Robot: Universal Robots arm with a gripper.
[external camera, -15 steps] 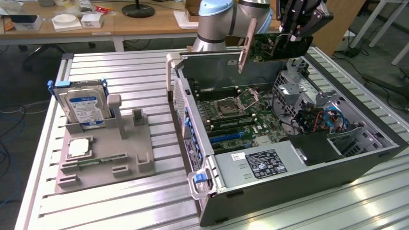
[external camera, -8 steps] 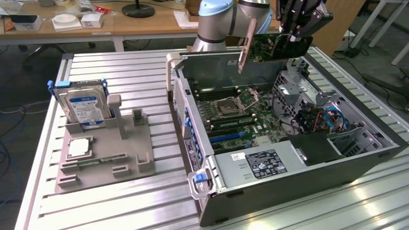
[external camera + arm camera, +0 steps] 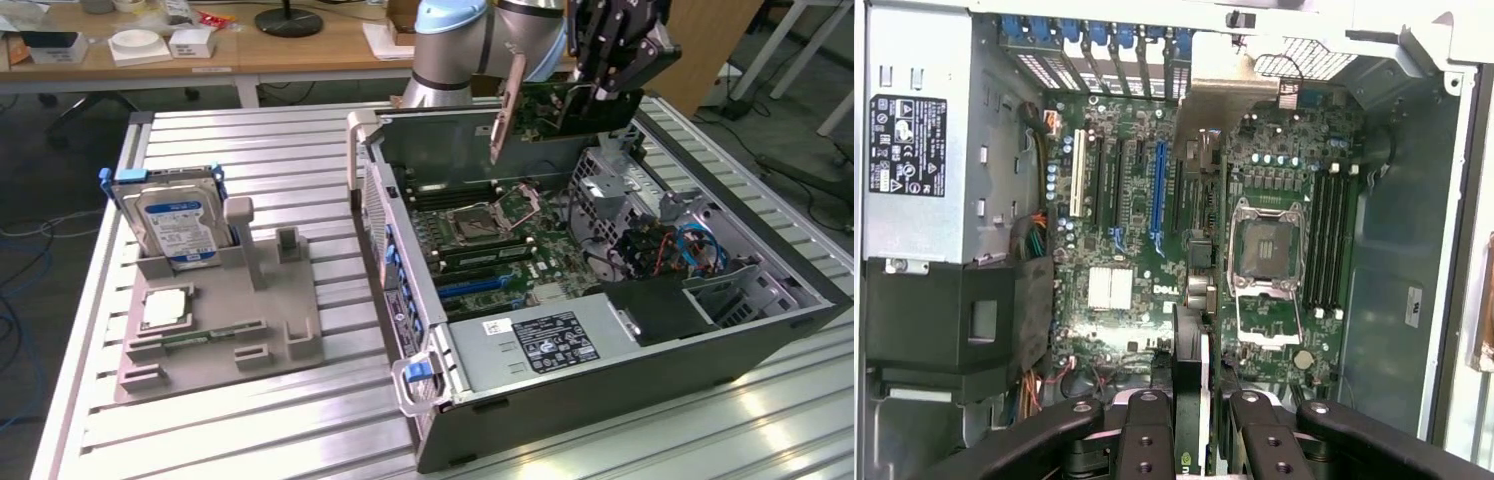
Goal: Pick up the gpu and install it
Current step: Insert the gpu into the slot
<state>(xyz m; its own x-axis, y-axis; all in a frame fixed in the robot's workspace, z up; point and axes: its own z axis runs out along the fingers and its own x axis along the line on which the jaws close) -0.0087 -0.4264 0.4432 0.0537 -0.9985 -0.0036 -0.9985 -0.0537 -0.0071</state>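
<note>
1. The tool (image 3: pixel 594 85) is closed narrowly on the gpu (image 3: pixel 541 115), with one finger pressing each face of the card.
2. The gpu hangs in the air over the far end of the open computer case (image 3: pixel 601 390). It touches nothing but the tool.
3. In the exterior view the card stands on edge. Its green board faces the camera, and its narrow metal bracket (image 3: pixel 505 105) runs down the end toward the exterior view's left.
4. In the wrist view the gpu (image 3: pixel 1191 360) appears edge-on as a thin dark strip between the black fingers (image 3: pixel 1146 430) of the tool (image 3: pixel 1199 410). The motherboard (image 3: pixel 1124 230) lies well below it.
5. On the motherboard the blue expansion slot (image 3: pixel 1159 190) and the slots beside it are unfilled, and the card is not seated in any of them.
6. The processor socket (image 3: pixel 1264 245) sits just beside the row of memory slots (image 3: pixel 1324 240).
7. The power supply (image 3: pixel 534 335), with its dark label, fills the near end of the case.
8. The case lies on its side on the slatted metal table (image 3: pixel 240 430).
9. On the exterior view's left a grey fixture (image 3: pixel 254 320) rests on the table, well apart from the gpu. It holds an upright hard drive (image 3: pixel 176 225) with a blue label, a flat processor chip (image 3: pixel 167 308) and a narrow green memory stick (image 3: pixel 207 335).
</note>
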